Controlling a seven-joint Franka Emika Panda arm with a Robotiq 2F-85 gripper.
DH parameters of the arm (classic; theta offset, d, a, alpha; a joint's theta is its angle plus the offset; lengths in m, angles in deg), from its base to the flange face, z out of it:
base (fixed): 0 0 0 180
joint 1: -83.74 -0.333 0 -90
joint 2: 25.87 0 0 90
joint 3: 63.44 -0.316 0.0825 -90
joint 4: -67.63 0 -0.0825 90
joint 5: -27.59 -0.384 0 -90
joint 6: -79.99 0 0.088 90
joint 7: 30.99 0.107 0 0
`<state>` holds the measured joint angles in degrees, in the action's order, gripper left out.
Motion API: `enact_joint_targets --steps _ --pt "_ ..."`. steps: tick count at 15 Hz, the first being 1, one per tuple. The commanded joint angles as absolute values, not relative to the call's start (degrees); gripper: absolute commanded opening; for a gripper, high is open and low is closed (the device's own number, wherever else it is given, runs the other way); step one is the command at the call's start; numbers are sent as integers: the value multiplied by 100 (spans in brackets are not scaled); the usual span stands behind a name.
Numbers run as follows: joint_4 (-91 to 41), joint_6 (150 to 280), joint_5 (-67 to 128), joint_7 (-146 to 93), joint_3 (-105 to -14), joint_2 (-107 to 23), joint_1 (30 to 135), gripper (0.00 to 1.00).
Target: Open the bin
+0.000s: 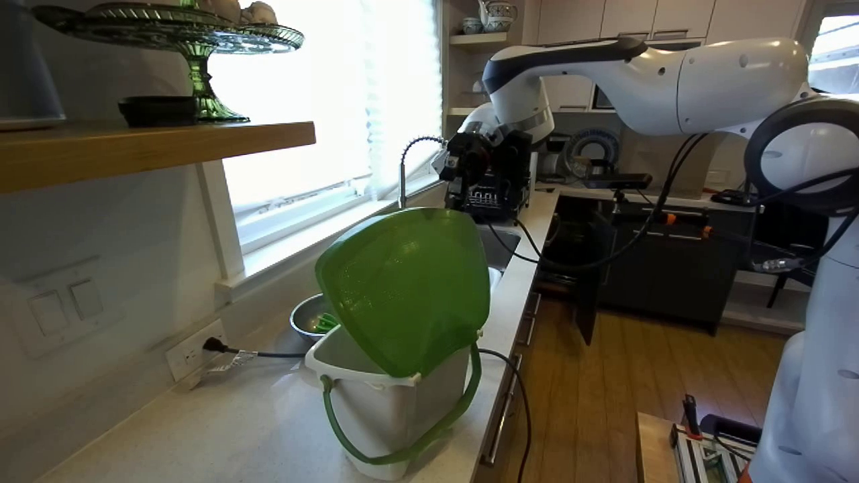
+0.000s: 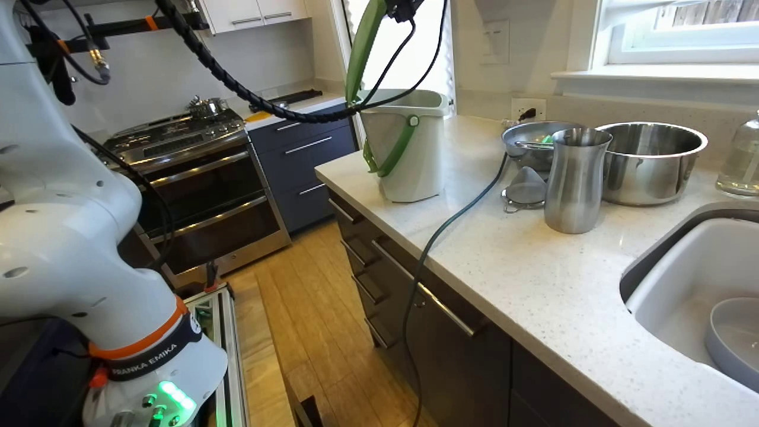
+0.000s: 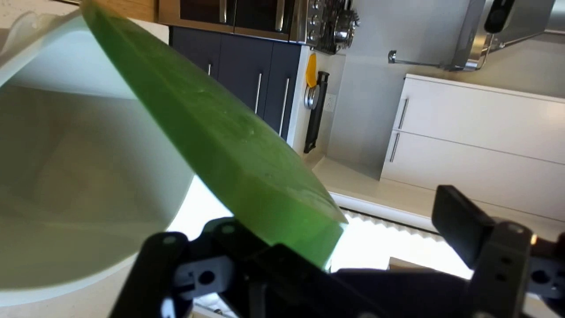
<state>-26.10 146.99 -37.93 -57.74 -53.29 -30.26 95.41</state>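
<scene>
Lid (image 1: pixel 409 288): raised near upright; probably best eased gently past its balance point so it won't fall closed.
Gripper (image 3: pixel 373 229): jaws spread wide, nothing held; whether either touches the lid is hidden.
Bin (image 2: pixel 409 157): on the counter (image 2: pixel 533 279), near its corner.
Counter: one bin, one handle (image 2: pixel 401 149), one lid, two metal bowls (image 2: pixel 536 156) (image 2: pixel 652 181), one cup (image 2: pixel 575 187), one strainer (image 2: pixel 525 188), one bottle (image 2: pixel 741 163).

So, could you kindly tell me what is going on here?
A robot arm is at the bin on the counter, which it is meant to open. The lid stands steeply raised, so you can see into the bin in the wrist view. The hand is open, close by the lid's edge; whether it touches the lid is hard to tell.
</scene>
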Motion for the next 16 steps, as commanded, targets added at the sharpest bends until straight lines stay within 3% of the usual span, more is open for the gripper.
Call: enact_joint_targets --steps 1,16 --pt "-2493 14448 -3600 -5931 -5411 -2952 9445 100" --pt "-2163 13940 -2777 -6108 -5594 -2545 9190 100"
